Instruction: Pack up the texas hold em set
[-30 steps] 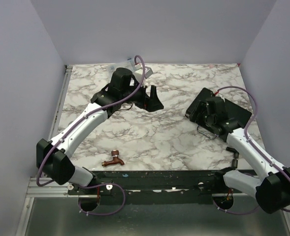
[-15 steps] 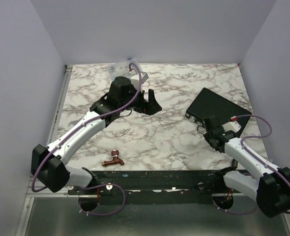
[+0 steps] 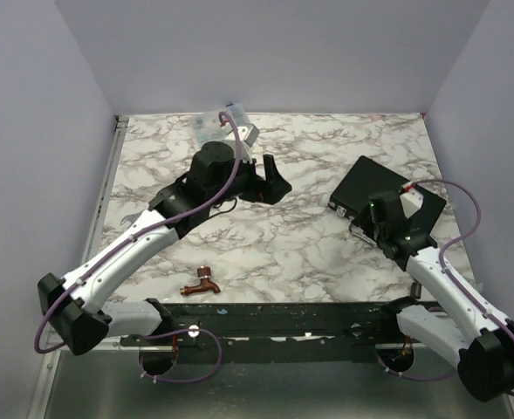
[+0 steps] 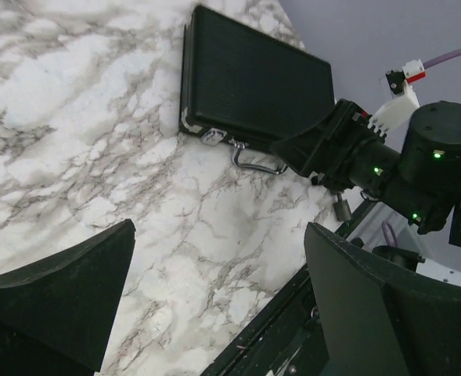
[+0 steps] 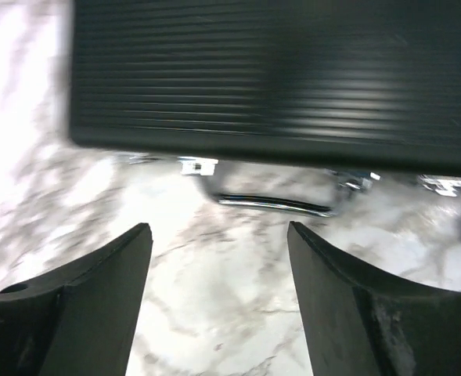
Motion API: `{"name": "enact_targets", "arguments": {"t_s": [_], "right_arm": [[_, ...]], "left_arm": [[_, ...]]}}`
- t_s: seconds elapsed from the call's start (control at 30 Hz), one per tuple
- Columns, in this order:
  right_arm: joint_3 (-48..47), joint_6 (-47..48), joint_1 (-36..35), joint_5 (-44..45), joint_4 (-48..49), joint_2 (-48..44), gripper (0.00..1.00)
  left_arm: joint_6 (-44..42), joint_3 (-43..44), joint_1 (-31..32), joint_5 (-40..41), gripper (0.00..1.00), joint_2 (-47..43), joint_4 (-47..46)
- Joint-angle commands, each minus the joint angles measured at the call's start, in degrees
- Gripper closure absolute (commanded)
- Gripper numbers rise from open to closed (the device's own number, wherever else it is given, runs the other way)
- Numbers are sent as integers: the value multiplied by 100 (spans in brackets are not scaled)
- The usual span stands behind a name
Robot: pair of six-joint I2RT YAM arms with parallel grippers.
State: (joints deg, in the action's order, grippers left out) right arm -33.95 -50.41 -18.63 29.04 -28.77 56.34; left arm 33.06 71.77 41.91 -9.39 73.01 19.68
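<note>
The texas hold em set is a black ribbed hard case (image 3: 379, 185) lying shut on the right of the marble table. Its silver handle (image 5: 273, 203) and latches (image 5: 198, 165) face the near side. My right gripper (image 3: 367, 220) hovers just in front of that handle, open, with only marble between its fingers (image 5: 97, 290). My left gripper (image 3: 270, 179) stands wide open over the table's middle, well left of the case (image 4: 253, 82), and holds nothing. Chips, cards and discs are hidden.
A clear plastic compartment box (image 3: 222, 125) lies at the back, behind the left arm. A copper faucet (image 3: 201, 284) lies near the front edge. The right arm (image 4: 394, 157) fills the space beside the case's handle (image 4: 257, 162).
The right gripper came off the case lid, drew back towards the near edge, then moved up to the handle with its jaws opening. The left arm shifted slightly.
</note>
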Motion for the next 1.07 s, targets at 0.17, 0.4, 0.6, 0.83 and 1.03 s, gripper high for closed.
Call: {"name": "enact_targets", "arguments": {"t_s": [0.17, 0.4, 0.6, 0.83, 1.03], "right_arm": [[-1079, 1908, 33, -2440, 430, -1493, 14], [-2682, 2624, 39, -1759, -479, -1752, 1], [-3648, 3281, 36, -893, -786, -2108, 0], [-4099, 3238, 34, -768, -446, -2430, 0], [-3829, 3274, 35, -1083, 49, -2518, 0]], "left_arm": [[-647, -479, 167, 2407, 7, -2630, -189], [-1699, -553, 160, 2991, 1, -4046, -144], [-1996, -550, 163, 2875, 1, -4831, 103], [-2005, -684, 160, 2883, 1, -5434, 329], [-1996, -743, 160, 2855, 1, -5581, 367]]}}
